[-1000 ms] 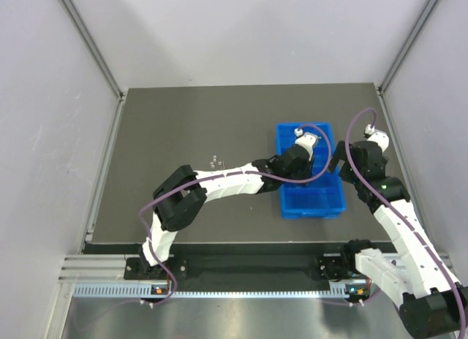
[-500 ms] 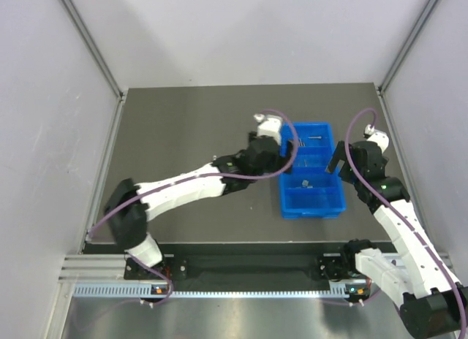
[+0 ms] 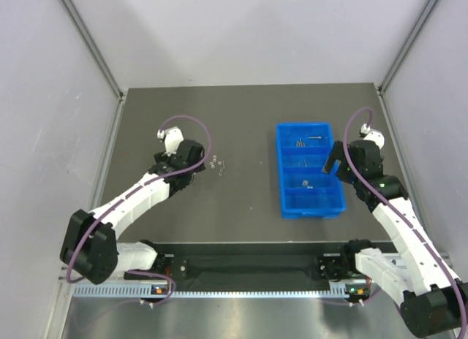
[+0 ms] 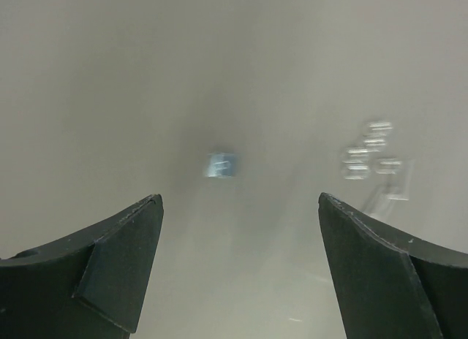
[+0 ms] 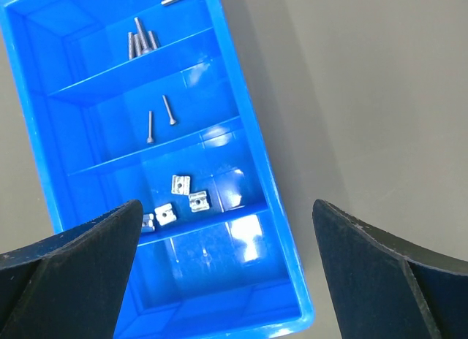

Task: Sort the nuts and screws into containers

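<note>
One blue tray [image 5: 219,280], four compartments, holds four nuts [image 5: 180,184] and at least six screws [image 5: 150,126].

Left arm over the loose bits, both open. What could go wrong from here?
The nut sits near a tight cluster of pieces; the open left end effector could scatter them.
The left wrist view is blurred, so the grasp may miss.
The right end effector hangs by the right rim of the tray and could crowd the next drop.
</note>
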Robot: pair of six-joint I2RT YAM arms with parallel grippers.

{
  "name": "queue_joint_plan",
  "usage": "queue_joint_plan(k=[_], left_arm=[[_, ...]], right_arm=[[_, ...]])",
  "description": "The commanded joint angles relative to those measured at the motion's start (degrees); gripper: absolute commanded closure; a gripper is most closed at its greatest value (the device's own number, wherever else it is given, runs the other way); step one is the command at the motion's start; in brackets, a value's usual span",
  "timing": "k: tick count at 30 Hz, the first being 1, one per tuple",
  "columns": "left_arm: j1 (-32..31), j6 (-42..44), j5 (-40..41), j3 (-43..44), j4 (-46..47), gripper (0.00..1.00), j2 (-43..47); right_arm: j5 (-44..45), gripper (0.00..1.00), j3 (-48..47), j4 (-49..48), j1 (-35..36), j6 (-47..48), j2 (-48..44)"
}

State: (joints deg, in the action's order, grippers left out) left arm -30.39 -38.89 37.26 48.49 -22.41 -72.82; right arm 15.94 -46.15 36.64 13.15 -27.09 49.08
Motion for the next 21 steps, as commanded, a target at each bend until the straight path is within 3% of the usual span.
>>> queue_joint_plan(k=[1, 6, 13, 21], left_arm=[[4.9, 2.1, -2.7, -3.6, 1.4, 0.09, 2.2], [8.8, 0.9, -6.0, -7.0, 6.8, 0.14, -2.1], [9.8, 5.3, -10.7, -3.9, 10.8, 0.22, -12.4], [11.9, 6.6, -12.6, -2.9, 13.2, 0.31, -15.3]], right_arm=[[-0.9, 0.0, -1.0, -2.8, 0.9, 0.3, 0.2], [-1.6, 0.0, -0.7, -3.3, 0.9, 0.4, 0.8], [-0.9, 0.0, -1.0, -3.0, 1.0, 0.8, 1.1], [-0.4, 0.0, -1.0, -2.9, 1.0, 1.0, 1.3]])
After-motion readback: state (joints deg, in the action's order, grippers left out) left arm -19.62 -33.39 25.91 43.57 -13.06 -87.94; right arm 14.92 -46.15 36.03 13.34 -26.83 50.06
